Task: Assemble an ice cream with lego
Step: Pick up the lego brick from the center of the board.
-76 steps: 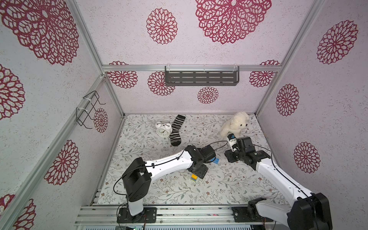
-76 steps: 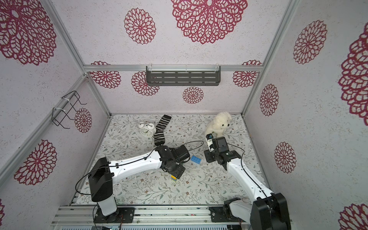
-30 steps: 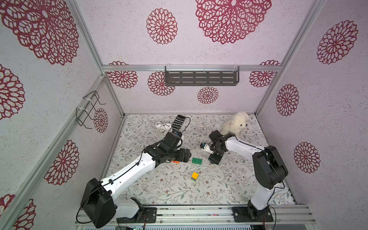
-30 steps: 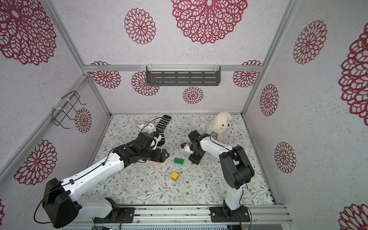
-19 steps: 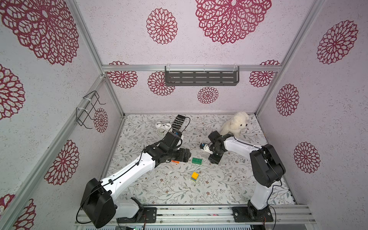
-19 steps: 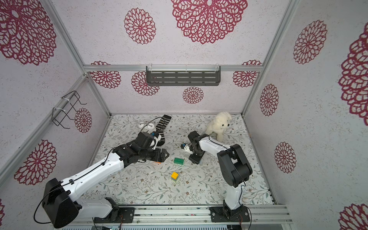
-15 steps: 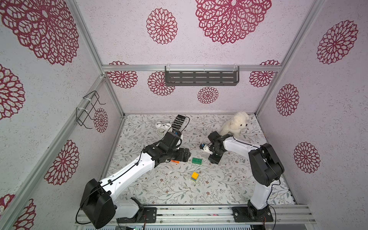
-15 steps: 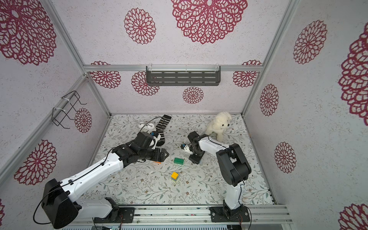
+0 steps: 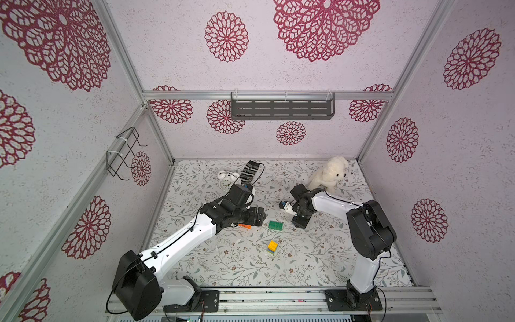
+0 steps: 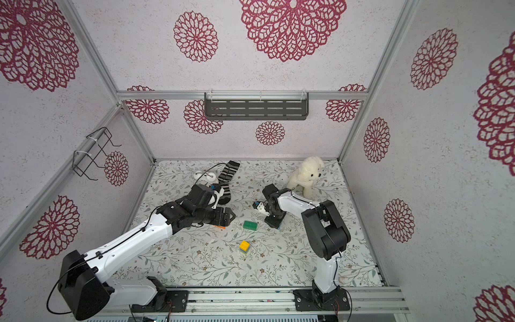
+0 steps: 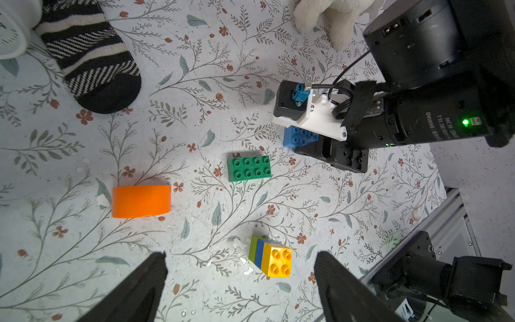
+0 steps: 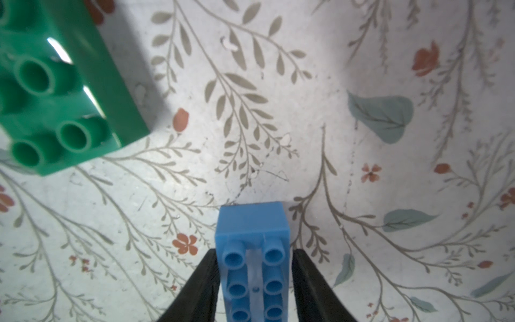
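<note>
**Right gripper** (image 12: pixel 254 253): closing around the light-blue brick (image 12: pixel 252 223), not yet gripping it. Both black fingers (image 12: pixel 204 278) stand just off the brick's long sides, with its studs facing the wrist camera. The brick's free end projects past the fingertips, and the brick rests on the floral mat (image 12: pixel 334 83). The dark green brick (image 12: pixel 55 83) is seen lying studs-up just ahead of this gripper and off to one side, apart from the light-blue brick.

**Left gripper** (image 11: pixel 239 259): released, fingers spread wide, nothing between them. It is held above the mat. In both top views the orange half-round brick (image 9: pixel 244 225) is found just beneath it, partly covered by it. The dark green brick (image 9: pixel 276 225) lies just past its fingertips, between the left gripper (image 9: pixel 257 218) and the right gripper (image 9: pixel 299 223).

**Ice cream:** not assembled. Only a stem stack (image 9: pixel 272 247) is joined, with yellow on top, blue in the middle and lime at the base. It stands upright on the mat, on the base-rail side of both grippers and apart from each. The orange, green and light-blue bricks are separate from it.

**Farther off:** beyond the left gripper, towards the back wall, a striped sock (image 9: pixel 249 174) and a white alarm clock (image 9: pixel 227 179) are noted. Beyond the right gripper a white plush dog (image 9: pixel 328 175) is noted.
</note>
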